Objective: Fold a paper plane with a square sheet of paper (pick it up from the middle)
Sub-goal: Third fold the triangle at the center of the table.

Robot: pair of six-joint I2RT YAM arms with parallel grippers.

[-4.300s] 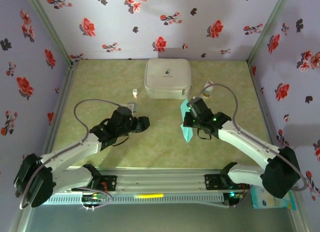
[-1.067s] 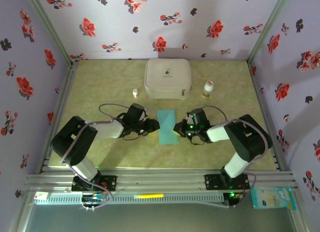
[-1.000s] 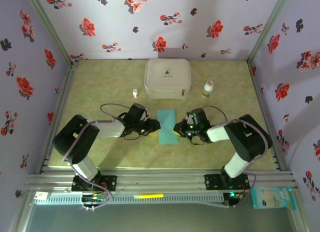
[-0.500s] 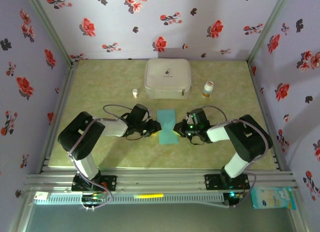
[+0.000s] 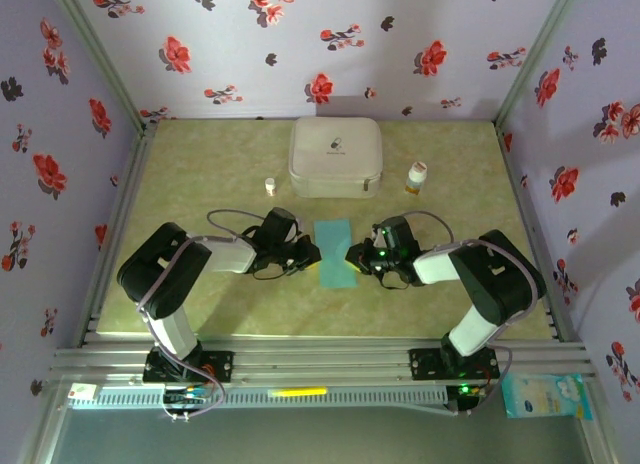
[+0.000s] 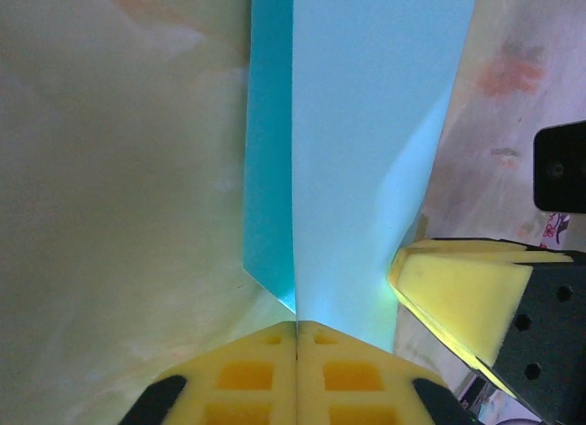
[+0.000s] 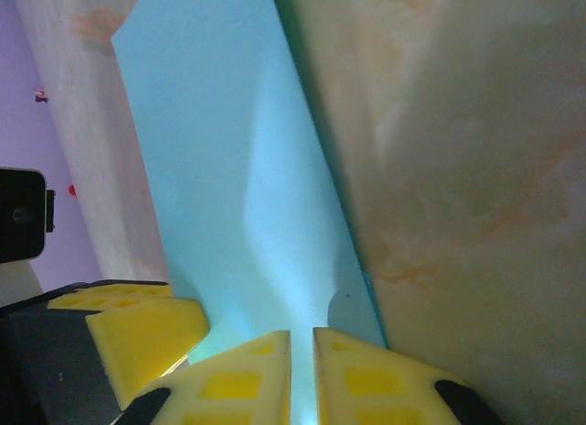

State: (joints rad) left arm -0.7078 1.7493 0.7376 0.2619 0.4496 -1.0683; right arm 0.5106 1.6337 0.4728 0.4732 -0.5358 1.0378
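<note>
The folded teal paper (image 5: 334, 255) is pinched at its edge by the pressed-together left claw (image 6: 296, 326), likely to lift a flap. The right claw (image 7: 302, 335) is slightly parted at the opposite edge.

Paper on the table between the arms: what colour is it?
Plain light blue-teal, no pattern. The paper shows best in the left wrist view.

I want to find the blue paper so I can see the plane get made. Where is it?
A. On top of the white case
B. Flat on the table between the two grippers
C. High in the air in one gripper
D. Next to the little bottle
B: the blue paper lies on the table, with the left gripper at one side edge and the right gripper at the other.
</note>
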